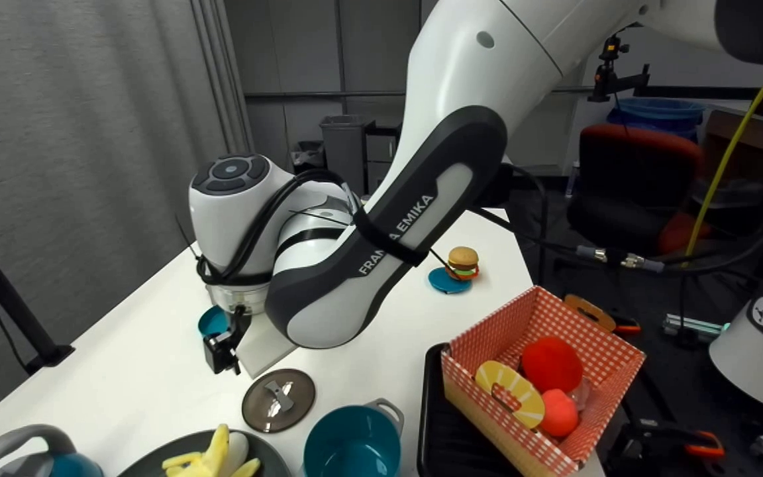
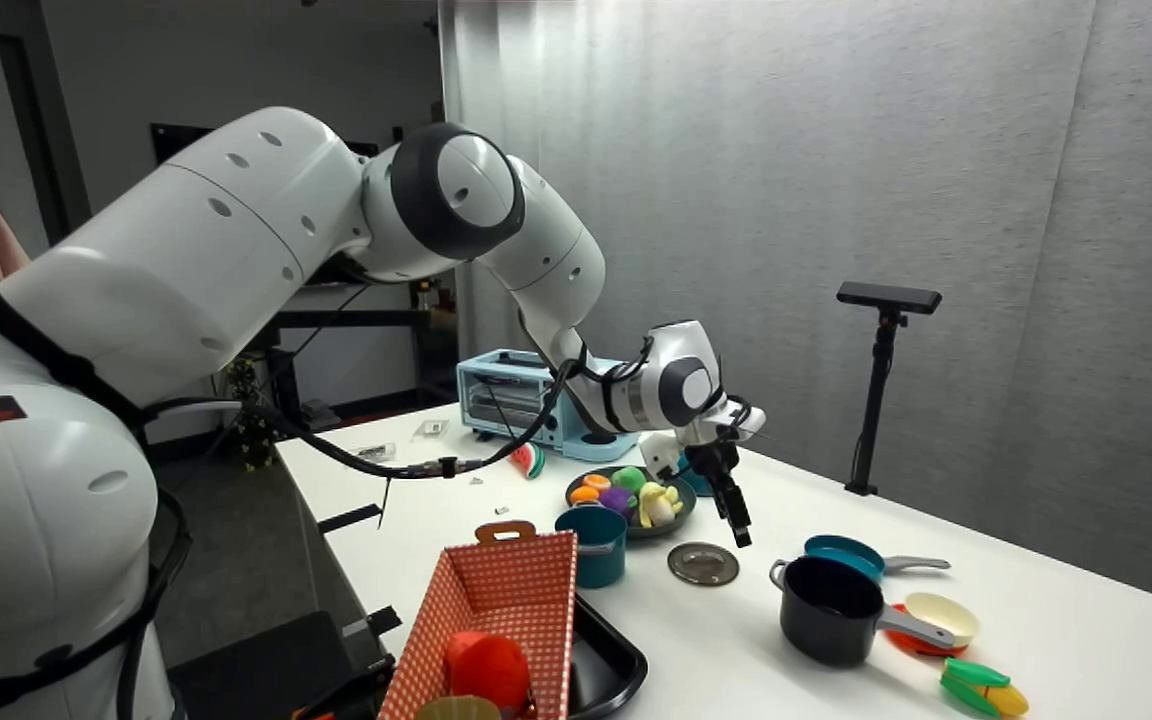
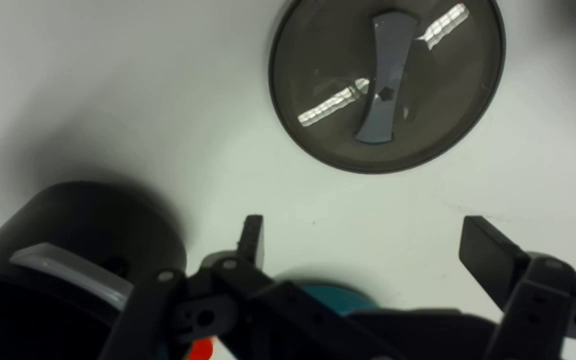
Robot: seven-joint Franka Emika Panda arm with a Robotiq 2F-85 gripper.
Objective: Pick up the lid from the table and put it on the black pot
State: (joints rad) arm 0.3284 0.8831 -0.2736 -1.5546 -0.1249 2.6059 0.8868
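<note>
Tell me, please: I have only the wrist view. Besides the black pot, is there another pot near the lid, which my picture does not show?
Observer: Yes. In both exterior views, a deep teal pot stands near the lid.
Operator: Thank you. On the black pot I see one grey loop. Has it another handle?
Observer: Yes, in an exterior view a long grey handle sticks out roughly opposite that loop.
Operator: And what is the teal edge at the bottom?
Observer: Most likely the shallow teal pan; in an exterior view, that pan has a straight grey handle.
</note>
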